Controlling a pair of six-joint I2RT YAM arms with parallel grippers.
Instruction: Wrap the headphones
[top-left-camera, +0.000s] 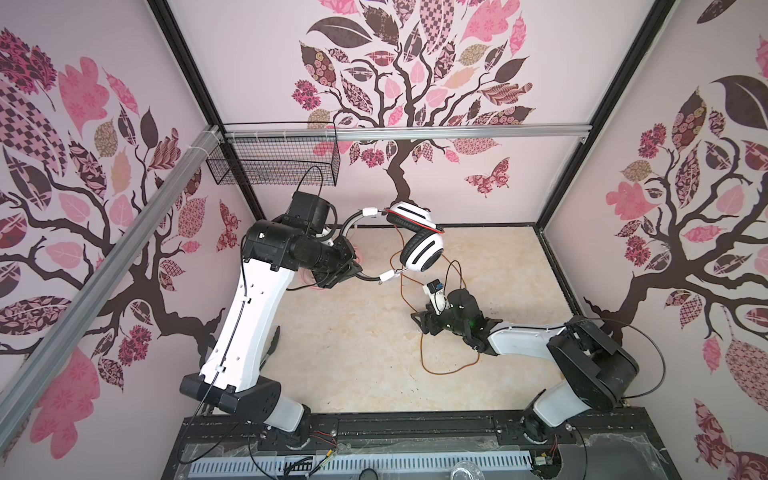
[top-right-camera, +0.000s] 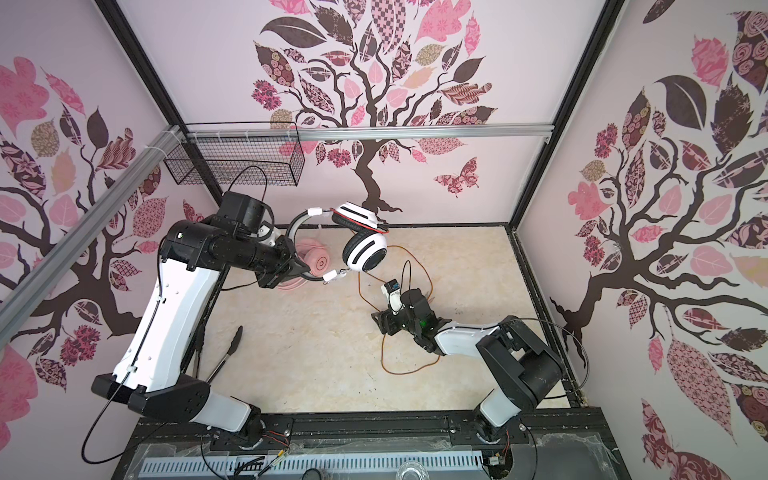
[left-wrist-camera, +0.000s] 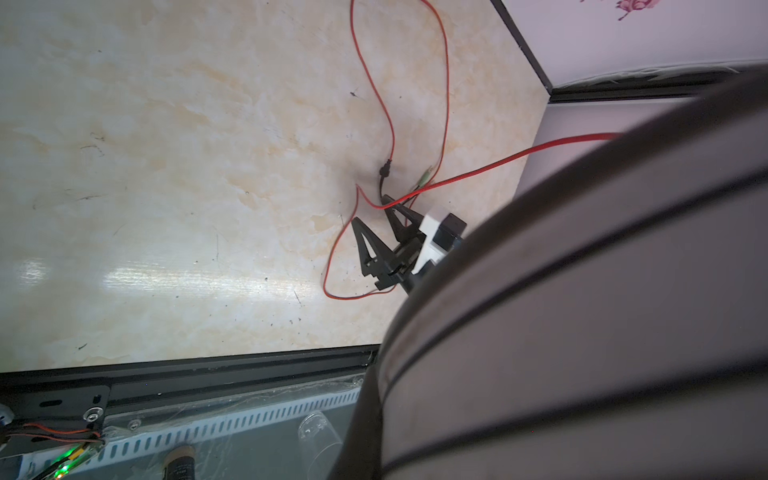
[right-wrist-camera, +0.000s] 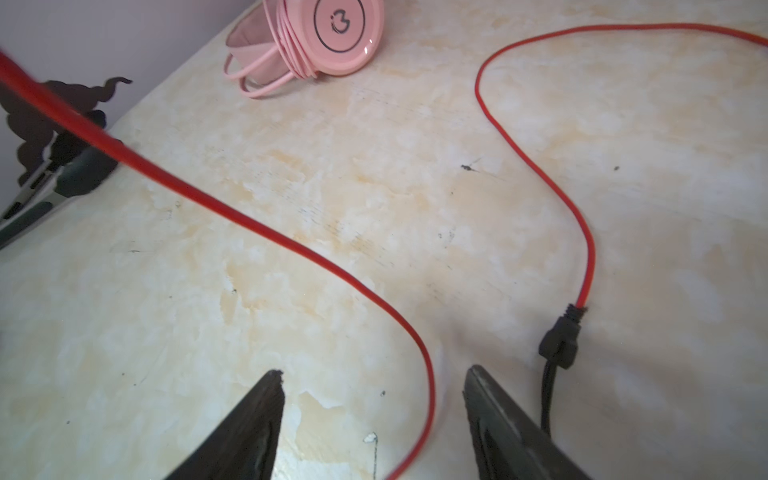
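Along the left edge of the tabletop (top-left-camera: 353, 357) lies a pair of tongs (top-right-camera: 232, 345), untouched. The left gripper (top-left-camera: 354, 269) is clamped tight on the black headband of the white headphones (top-left-camera: 422, 253) and holds them clear of the tabletop near its back edge. Both ear cups hang to the right of the gripper, one above the other. Directly beneath that gripper, near the back left corner, the pink headphones (top-right-camera: 316, 259) rest on the surface with their pink cable looped round them. The large blurred grey shape filling the left wrist view is probably part of the held headset, though focus is too poor to confirm. The orange-red cable (top-left-camera: 424, 353) drops from the white cups and sprawls in loose loops over the middle of the tabletop, towards its front. The right gripper (right-wrist-camera: 374, 370) sits low over the tabletop, right of centre and well apart from the cups, with its fingers spread wide and nothing gripped. One run of the cable passes between them. A black cable connector (right-wrist-camera: 561, 340) lies just beside the outer finger.
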